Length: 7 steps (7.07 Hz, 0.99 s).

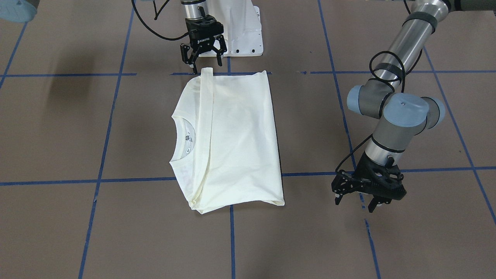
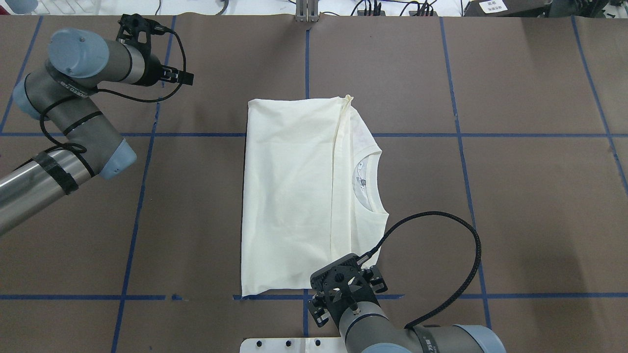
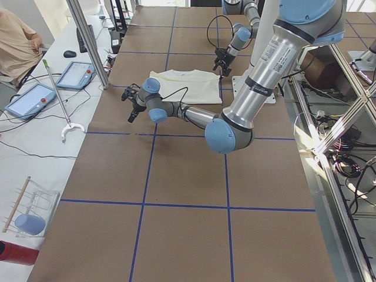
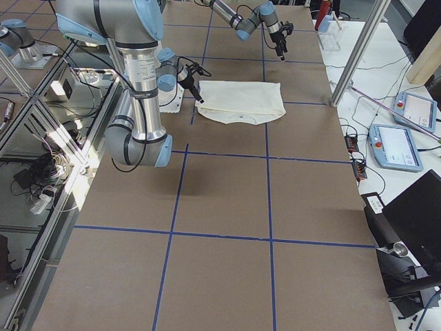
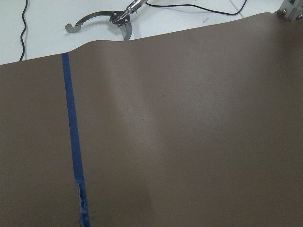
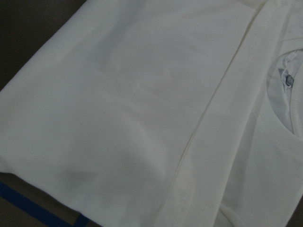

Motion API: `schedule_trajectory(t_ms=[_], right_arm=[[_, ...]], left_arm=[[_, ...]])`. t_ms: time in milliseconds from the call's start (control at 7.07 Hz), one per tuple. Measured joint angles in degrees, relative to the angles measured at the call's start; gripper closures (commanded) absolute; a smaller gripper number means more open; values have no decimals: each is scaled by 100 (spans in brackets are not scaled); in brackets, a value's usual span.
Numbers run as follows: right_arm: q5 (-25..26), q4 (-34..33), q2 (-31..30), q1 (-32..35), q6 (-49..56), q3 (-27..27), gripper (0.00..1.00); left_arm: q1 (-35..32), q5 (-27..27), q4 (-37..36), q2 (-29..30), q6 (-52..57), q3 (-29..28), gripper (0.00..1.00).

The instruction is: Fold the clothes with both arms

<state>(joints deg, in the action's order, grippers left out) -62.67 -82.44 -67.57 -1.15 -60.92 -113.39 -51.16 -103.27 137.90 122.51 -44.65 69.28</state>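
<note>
Brown-papered table [image 2: 515, 196] is holding a cream folded T-shirt [image 2: 294, 196], lying twelve-to-six overhead. Black right gripper [image 2: 343, 289], jaws wide, is hovering nearest, at six.

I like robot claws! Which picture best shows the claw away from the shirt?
Exterior front-facing: the left gripper is large and plainly open. Overhead shows it from behind, so its shape is hard to make out. The side views show it tiny, and the wrist views miss it.
</note>
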Motion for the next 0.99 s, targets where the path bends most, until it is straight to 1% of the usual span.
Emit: schedule_trajectory(t_ms=[283, 566, 707, 849, 990], right_arm=[[0, 458, -172, -68, 79, 31, 0], [49, 552, -216, -128, 89, 83, 0], [153, 559, -221, -157, 91, 143, 0], [270, 562, -226, -184, 93, 198, 22], [334, 562, -223, -198, 84, 231, 60]], left_arm=[[5, 0, 0, -13, 0, 4, 0], [5, 0, 0, -22, 0, 6, 0], [5, 0, 0, -23, 0, 6, 0], [6, 0, 0, -25, 0, 6, 0], [6, 0, 0, -25, 0, 6, 0]])
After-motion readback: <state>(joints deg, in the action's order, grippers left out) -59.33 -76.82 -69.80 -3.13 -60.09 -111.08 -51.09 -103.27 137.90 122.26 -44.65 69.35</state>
